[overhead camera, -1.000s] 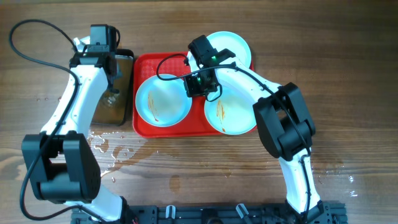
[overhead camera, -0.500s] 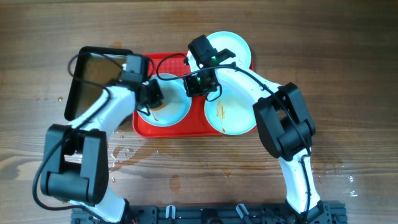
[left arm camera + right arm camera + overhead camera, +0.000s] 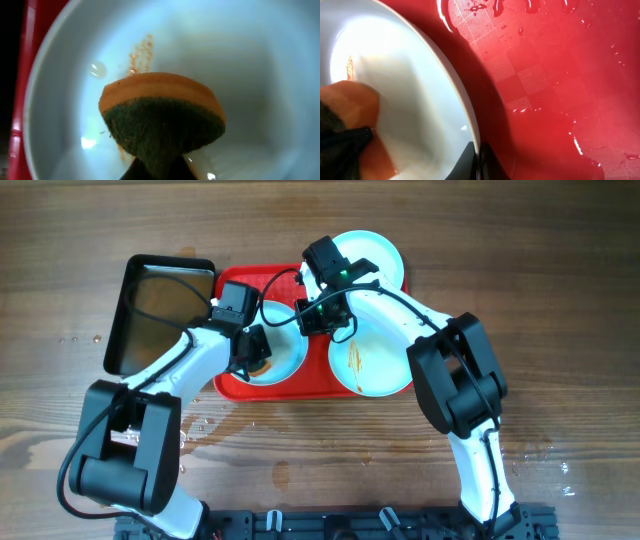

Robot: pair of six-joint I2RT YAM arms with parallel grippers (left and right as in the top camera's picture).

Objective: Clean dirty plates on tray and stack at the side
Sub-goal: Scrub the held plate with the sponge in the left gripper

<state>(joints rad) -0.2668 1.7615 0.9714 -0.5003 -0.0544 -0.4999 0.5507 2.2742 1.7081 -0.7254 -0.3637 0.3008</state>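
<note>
1. Overhead view: the left gripper (image 3: pixel 250 352) hangs over the left plate (image 3: pixel 285 355), one of two pale plates lying inside the red tray (image 3: pixel 320 383). The right gripper (image 3: pixel 318 318) sits at that plate's right rim.
2. Left wrist view: the jaws are pressed together on an orange sponge (image 3: pixel 160 120), its green scouring face toward the camera. The sponge is over a thin brown smear (image 3: pixel 140 52) in the plate's well.
3. Right wrist view: the right arm's jaws appear pinched on the plate's thin rim, steadying it above the wet tray floor.
4. The right plate (image 3: pixel 375 365) carries its own brown streak (image 3: pixel 353 358). A third plate (image 3: pixel 380 255) overlaps the tray's far corner, and a black pan (image 3: pixel 160 310) lies left of the tray.
5. Risks, as a judgement: hard scrubbing could drag the rim out of so narrow a pinch. The plate could then skate across the wet tray. A lifted rim could tip the plate onto its neighbour, and a light wipe could merely spread the smear.
</note>
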